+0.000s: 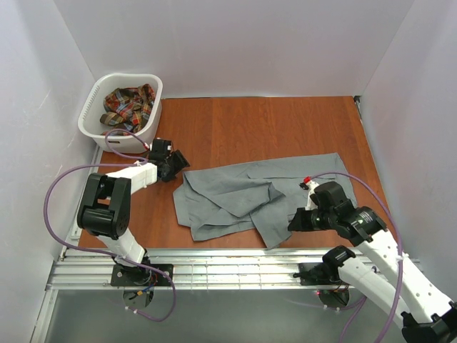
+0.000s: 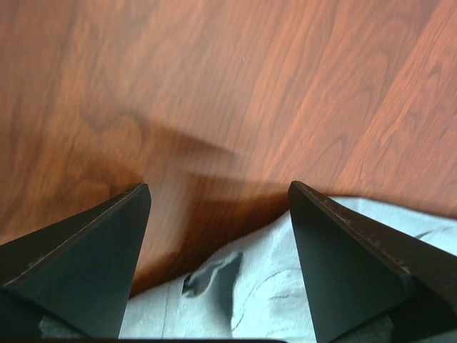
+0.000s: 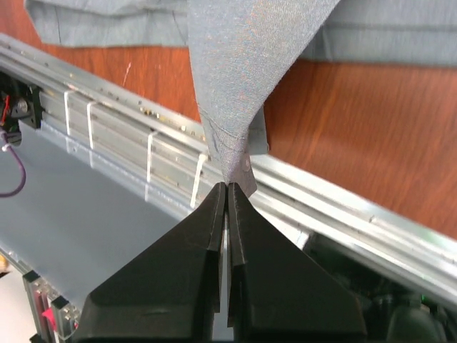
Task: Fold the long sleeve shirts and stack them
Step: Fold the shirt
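Hard to read: the red, green and yellow plaid long sleeve shirt [image 1: 128, 106] is bunched inside the white plastic laundry basket [image 1: 91, 127] at the far-left corner, so only its top folds show. The plain grey long sleeve shirt [image 1: 235, 196] lies crumpled on the reddish-brown wooden bench [image 1: 285, 128], layers folded over each other. I can't pick out its collar or buttons. From above, the right pincer's tips are lost against its own black body. In the left wrist view the grey cloth is cut off by the bottom edge.

Right pincer [image 3: 227, 187]: jaws fully closed and pinching a stitched corner of the grey shirt. The cloth rises from the tips in a taut, narrow peak. The grip sits over the aluminium rail [image 3: 143, 136] at the bench's near edge, at the near-right end of the shirt.

Left pincer [image 2: 218, 189]: jaws wide apart, holding nothing. It's at the shirt's far-left corner with the tips over bare wood. Grey cloth shows between and below the fingers [image 2: 93, 257], but I can't tell if they touch it.

The basket is well apart from the right pincer but close to the left one.
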Action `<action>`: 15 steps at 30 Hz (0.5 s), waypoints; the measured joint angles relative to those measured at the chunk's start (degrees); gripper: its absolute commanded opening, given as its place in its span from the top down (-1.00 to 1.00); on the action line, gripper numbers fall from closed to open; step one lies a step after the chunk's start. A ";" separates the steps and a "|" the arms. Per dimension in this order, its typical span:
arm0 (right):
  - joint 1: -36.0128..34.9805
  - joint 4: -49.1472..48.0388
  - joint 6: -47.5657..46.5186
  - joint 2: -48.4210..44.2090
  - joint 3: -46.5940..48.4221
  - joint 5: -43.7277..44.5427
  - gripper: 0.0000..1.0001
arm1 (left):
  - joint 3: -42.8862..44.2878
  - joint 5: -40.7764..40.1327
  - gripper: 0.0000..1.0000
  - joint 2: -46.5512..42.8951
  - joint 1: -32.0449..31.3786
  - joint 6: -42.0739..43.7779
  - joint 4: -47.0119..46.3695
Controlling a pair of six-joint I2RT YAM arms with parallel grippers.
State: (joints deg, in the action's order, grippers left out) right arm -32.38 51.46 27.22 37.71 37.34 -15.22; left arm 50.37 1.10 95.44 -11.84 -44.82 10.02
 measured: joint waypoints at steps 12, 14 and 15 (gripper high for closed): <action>0.00 13.92 -0.50 -5.90 0.39 -5.51 0.95 | -0.44 4.07 -0.48 -0.44 1.11 2.56 -0.22; 0.00 14.64 -0.96 -5.57 0.39 -6.08 0.94 | -1.99 5.44 -0.48 -2.08 1.11 4.15 0.28; 0.00 14.84 -1.18 -5.38 0.42 -6.16 0.94 | -2.91 5.97 -0.49 -3.02 1.11 4.96 0.50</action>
State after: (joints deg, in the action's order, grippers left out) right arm -32.38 66.30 26.04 32.34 37.76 -21.39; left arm 47.46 7.07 92.42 -10.72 -39.86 10.52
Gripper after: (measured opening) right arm 0.029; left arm 0.741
